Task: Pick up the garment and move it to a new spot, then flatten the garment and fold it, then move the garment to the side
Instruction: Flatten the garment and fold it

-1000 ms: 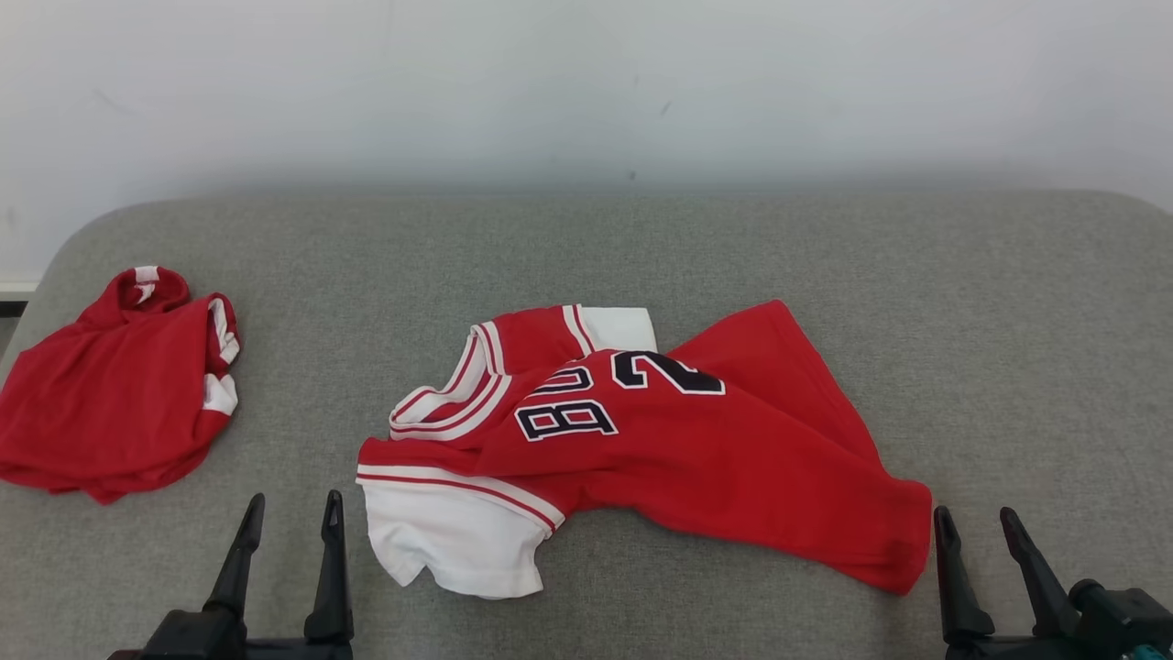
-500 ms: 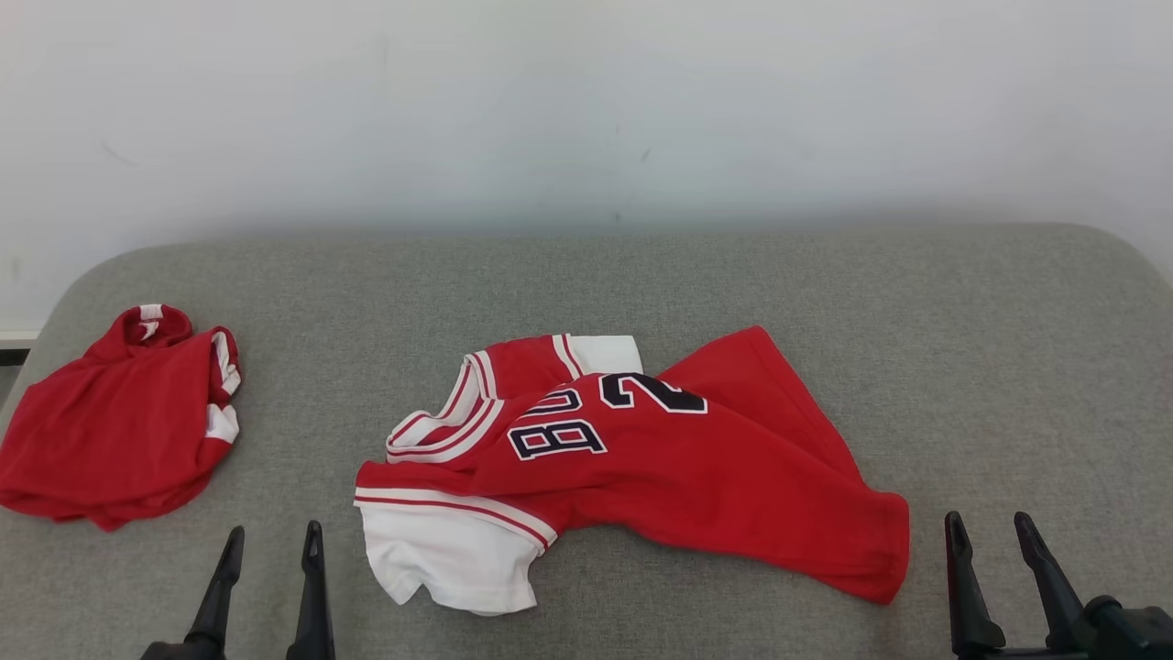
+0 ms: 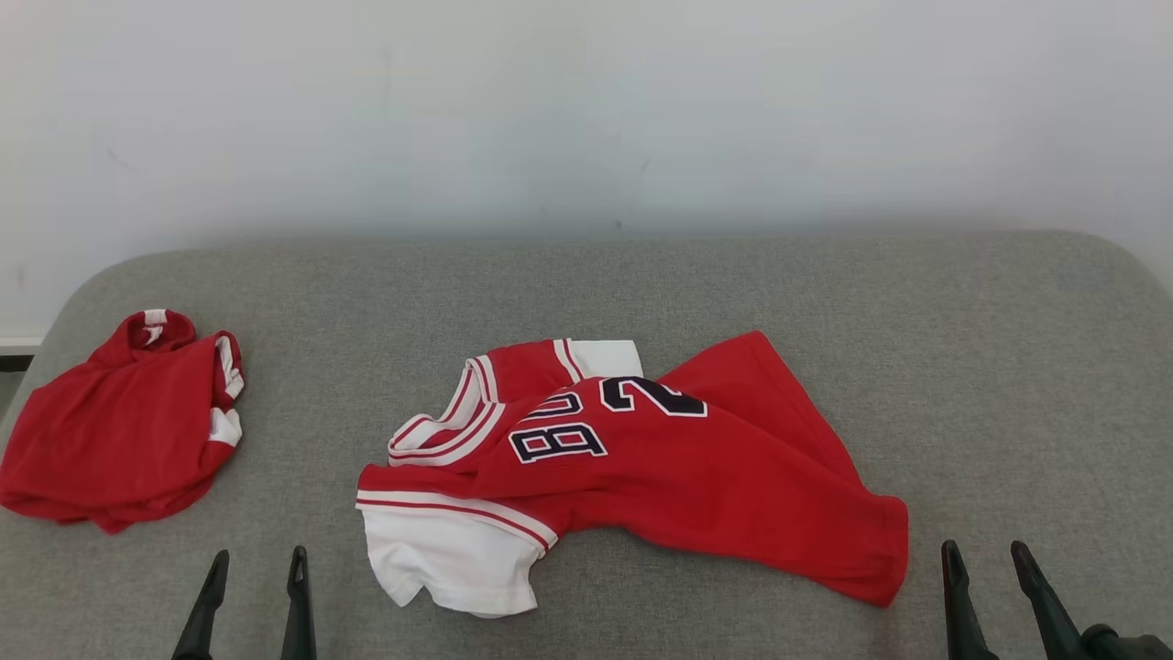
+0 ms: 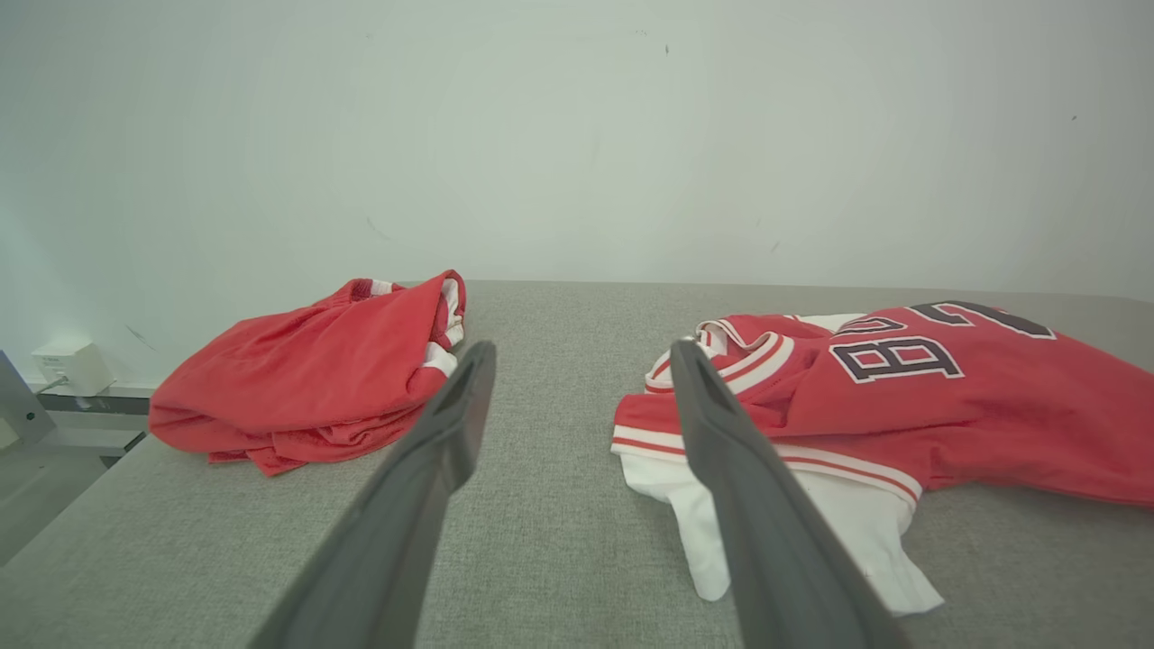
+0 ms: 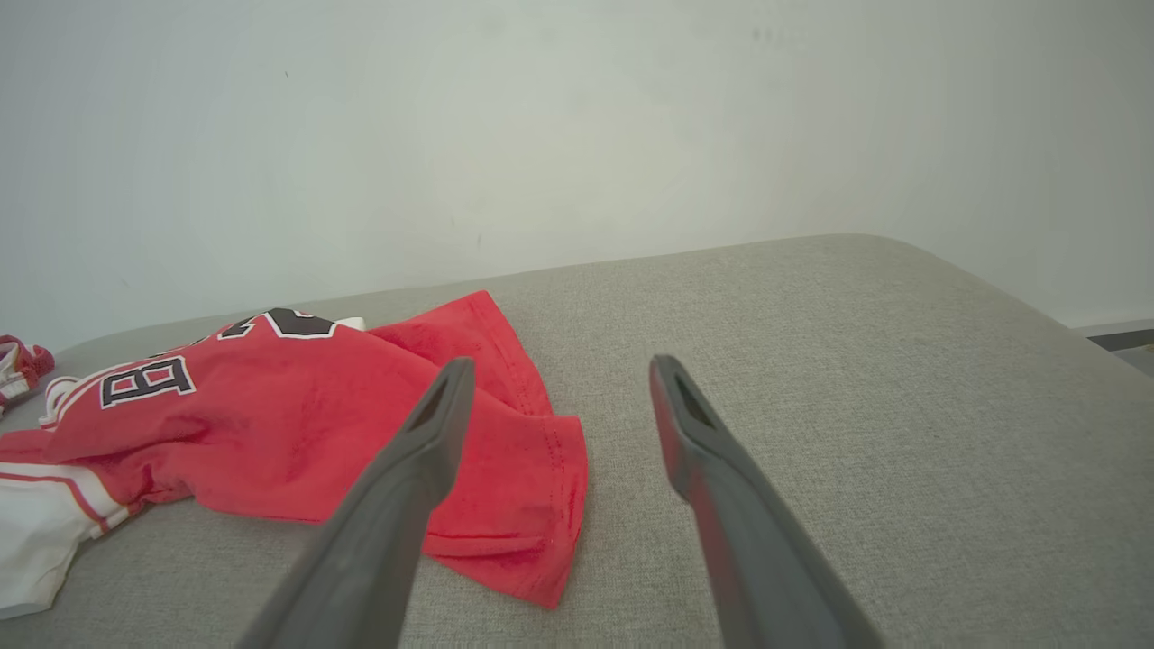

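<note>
- Garment (image 3: 641, 458): red jersey with white trim, lying crumpled near the middle of the grey padded table (image 3: 641, 284). It is skewed, with its collar (image 3: 449, 412) to the robot's left and the hem trailing to the right. The dark number print (image 3: 559, 440) faces up. Nothing is holding it.
- White sleeve (image 3: 449, 559): sticks out at the near left edge, folded partly under the red body. Hem corner (image 3: 880, 559): bunched at the near right.
- Left gripper (image 3: 258, 555): fingers spread and empty, hovering near the table's front edge, between the sleeve and the second pile.
- Right gripper (image 3: 983, 547): fingers spread and empty, just beside the hem corner and not touching it.
- Judgement: the step in hand is the first pick-up, and no grasp has begun.
- To do it well: take two well-separated points, with the left gripper at the shoulder above the white sleeve and the right at the hem corner. That way the cloth should hang open rather than come up as a lump.
- Come in low and pinch an edge rather than the middle of the body, which looks doubled over, so a mid-body pinch would likely catch extra layers.
- Second red garment (image 3: 119, 431): heaped at the far left, well apart from the jersey. Keep the left gripper's path away from it.
</note>
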Controlling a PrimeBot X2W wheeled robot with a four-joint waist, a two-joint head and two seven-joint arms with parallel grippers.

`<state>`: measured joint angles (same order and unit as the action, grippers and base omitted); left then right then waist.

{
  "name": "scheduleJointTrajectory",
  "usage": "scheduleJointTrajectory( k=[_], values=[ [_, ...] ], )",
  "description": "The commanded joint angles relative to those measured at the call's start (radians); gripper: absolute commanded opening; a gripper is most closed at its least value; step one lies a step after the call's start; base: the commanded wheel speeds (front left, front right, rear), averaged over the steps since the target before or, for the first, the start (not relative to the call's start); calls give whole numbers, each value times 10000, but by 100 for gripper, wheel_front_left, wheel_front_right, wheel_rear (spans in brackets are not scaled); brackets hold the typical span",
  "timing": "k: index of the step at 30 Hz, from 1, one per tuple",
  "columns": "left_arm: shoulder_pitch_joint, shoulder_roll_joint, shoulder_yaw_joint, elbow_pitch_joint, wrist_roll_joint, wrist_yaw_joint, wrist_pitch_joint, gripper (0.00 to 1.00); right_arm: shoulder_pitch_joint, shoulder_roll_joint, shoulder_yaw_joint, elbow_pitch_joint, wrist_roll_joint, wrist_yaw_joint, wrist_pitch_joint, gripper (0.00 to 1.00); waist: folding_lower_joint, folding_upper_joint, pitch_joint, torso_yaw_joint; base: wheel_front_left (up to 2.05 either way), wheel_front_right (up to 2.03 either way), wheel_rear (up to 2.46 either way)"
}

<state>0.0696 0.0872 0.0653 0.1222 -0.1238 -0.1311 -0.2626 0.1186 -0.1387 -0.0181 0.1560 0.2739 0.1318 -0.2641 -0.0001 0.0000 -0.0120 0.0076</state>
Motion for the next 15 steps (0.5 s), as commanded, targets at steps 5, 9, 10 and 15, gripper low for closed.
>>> scheduleJointTrajectory(
  k=[5, 9, 10, 15],
  values=[
    [-50, 127, -179, 226, -192, 12, -34, 100, -91, -242, 45, 385, 116, -23, -3, 100, 1, 0, 73, -13, 0, 0, 0],
    [-359, 459, -757, 965, -400, 14, -34, 100, -366, -462, 245, 1108, 241, -23, -3, 100, 1, 0, 178, -40, 0, 0, 0],
    [-466, 515, -914, 1165, -492, 14, -35, 100, -461, -506, 291, 1285, 290, -23, -3, 100, 1, 0, 212, -44, 0, 0, 0],
    [-885, 801, -1484, 2026, -794, 14, -34, 100, -833, -680, 630, 1999, 429, -23, -3, 100, 1, 0, 396, -85, 0, 0, 0]
  ],
)
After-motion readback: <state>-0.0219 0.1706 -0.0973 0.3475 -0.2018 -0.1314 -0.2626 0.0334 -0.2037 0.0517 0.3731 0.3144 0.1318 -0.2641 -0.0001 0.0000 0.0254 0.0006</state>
